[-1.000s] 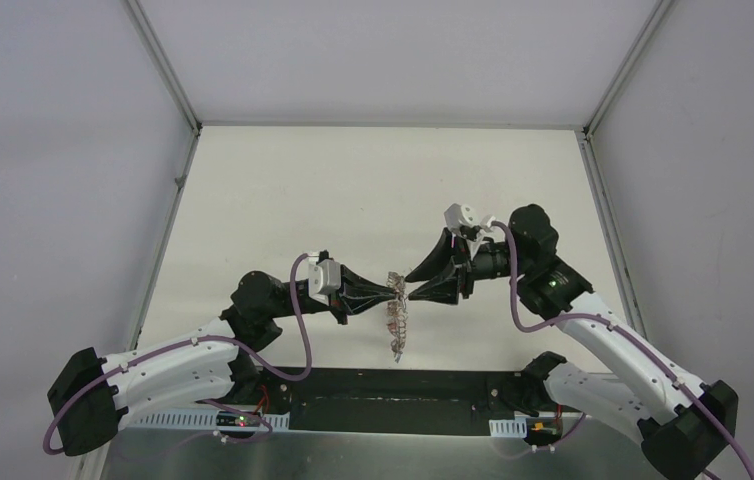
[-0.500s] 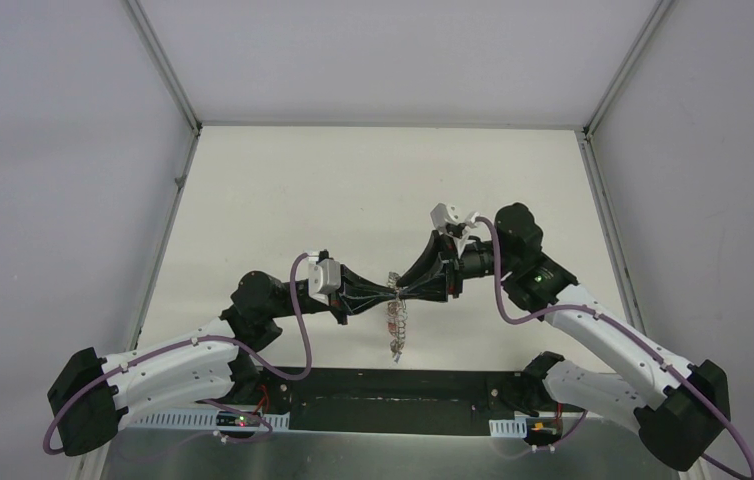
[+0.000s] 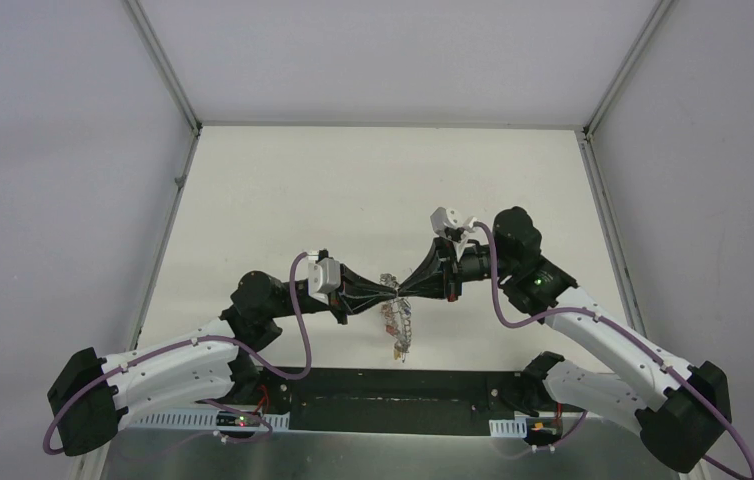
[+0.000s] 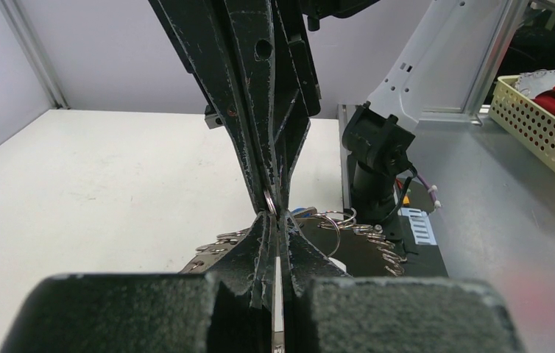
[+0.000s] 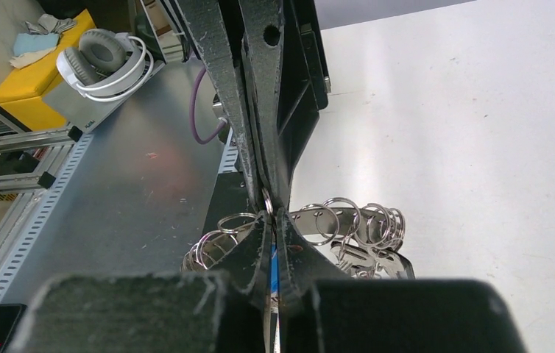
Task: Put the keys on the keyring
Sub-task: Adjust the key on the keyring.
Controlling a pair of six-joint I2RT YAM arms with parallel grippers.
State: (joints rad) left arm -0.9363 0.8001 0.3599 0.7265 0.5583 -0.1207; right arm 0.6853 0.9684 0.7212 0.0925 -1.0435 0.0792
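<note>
Above the table's near middle my two grippers meet tip to tip. The left gripper is shut, with a thin silver strip pinched between its fingers. A small split ring stands at its tips. The keyring, a grey metal band fringed with small rings and keys, hangs right below the tips. It curves behind the fingers in the left wrist view and the right wrist view. The right gripper is shut too, and a blue sliver, apparently the blue key, shows between its fingers. A small yellow key can be made out at the bottom of the keyring.
A black mat and a metal plate lie along the near edge between the arm bases. A yellow basket stands off to the side. Headphones rest on the metal bench. White walls enclose the table.
The right gripper has moved left up to the left gripper's tip and gone from open to shut. The left gripper stayed shut in place, and the hanging keyring shifted slightly.
</note>
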